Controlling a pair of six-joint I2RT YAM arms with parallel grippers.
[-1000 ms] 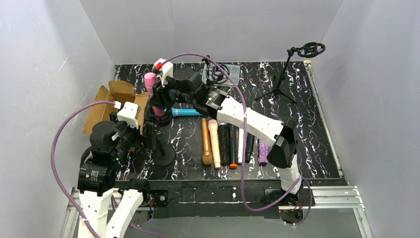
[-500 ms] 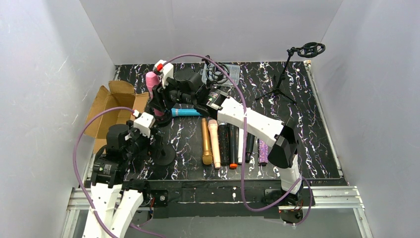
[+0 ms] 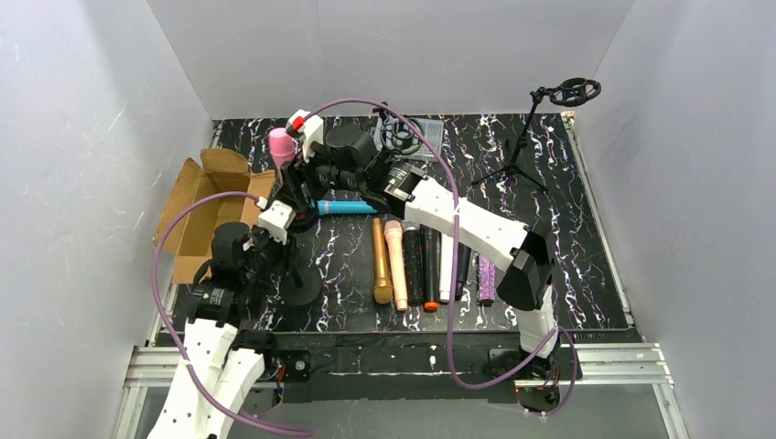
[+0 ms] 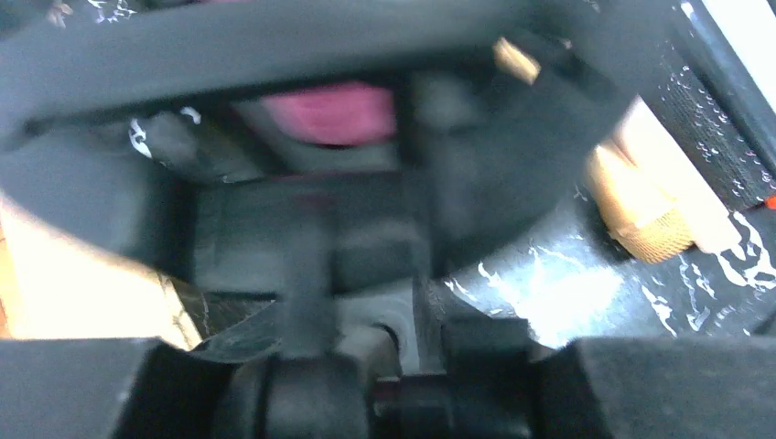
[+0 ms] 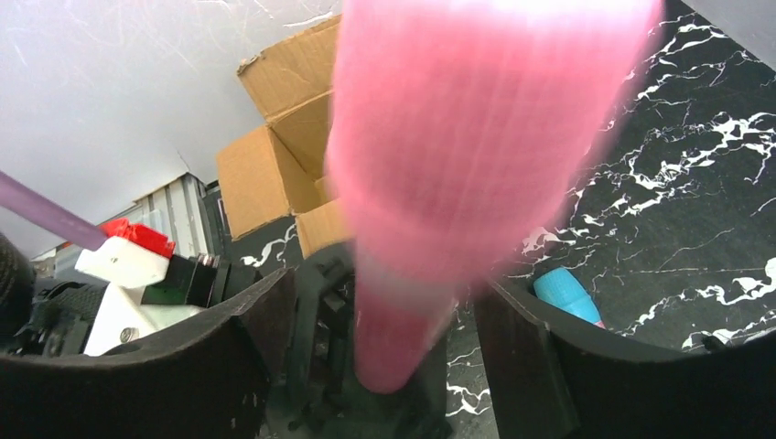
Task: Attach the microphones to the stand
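Starting nearest the arm bases: got the left claw tucked in right beside the stand, just above its round black base on the dark marble desk. Can't tell how wide that claw is, since its own camera gives mostly dark blur with a smear of pink up top. Moving right along the near part of the desk, seeing a tidy row lying side by side: gold mic, peach mic, a few black mics, white mic and purple mic. Left of the stand, got an open cardboard box against the left wall. A bit farther back, seeing the pink mic standing upright, head up, tail down at the black clip on top of the stand, with the right claw around its body. From the right wrist, looks like that claw is spread loose rather than pinching: fingers on either side of the pink mic, with the box showing through the gap on the left. Got the teal mic lying flat on the desk just right of the pink one. Farthest back, seeing a tangle of cables by the rear wall and a thin tripod with a ring head at the far right, well apart from the rest.
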